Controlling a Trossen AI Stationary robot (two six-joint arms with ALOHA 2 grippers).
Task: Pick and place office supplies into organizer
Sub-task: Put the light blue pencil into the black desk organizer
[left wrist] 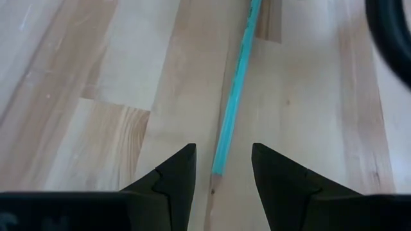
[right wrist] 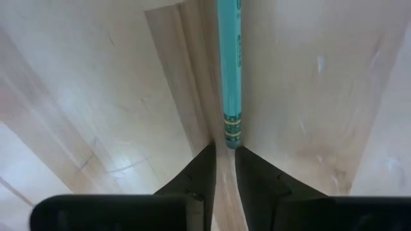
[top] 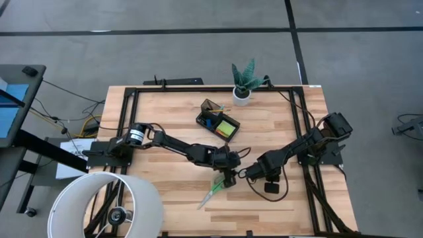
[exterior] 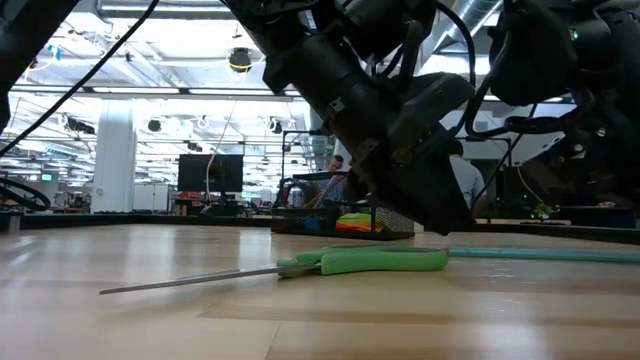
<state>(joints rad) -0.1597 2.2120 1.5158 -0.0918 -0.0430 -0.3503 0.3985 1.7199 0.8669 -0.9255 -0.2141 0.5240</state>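
Observation:
A teal pencil [left wrist: 236,83] lies flat on the table. My left gripper [left wrist: 221,154] is open, and its fingers stand on either side of the pencil's sharpened tip [left wrist: 216,172] without touching it. My right gripper [right wrist: 225,151] is open by a narrow gap, right at the pencil's banded blunt end [right wrist: 232,131]. In the high view both grippers [top: 229,173] [top: 247,173] meet mid-table and hide the pencil. The green-handled scissors [top: 215,188] lie flat just near of them. The black organizer [top: 217,120], farther back, holds a lime-green pad [top: 227,128]. My right gripper has its fingertips [right wrist: 207,154] level with the pencil's banded end [right wrist: 232,140]. I cannot tell whether they touch it. The pencil lies on the table in line with the fingers.
A potted plant [top: 243,82] stands at the far edge behind the organizer. A white lamp shade [top: 106,205] overhangs the near left corner. A black frame [top: 125,119] runs along the table's sides. Bare wood lies left of the scissors [exterior: 370,261].

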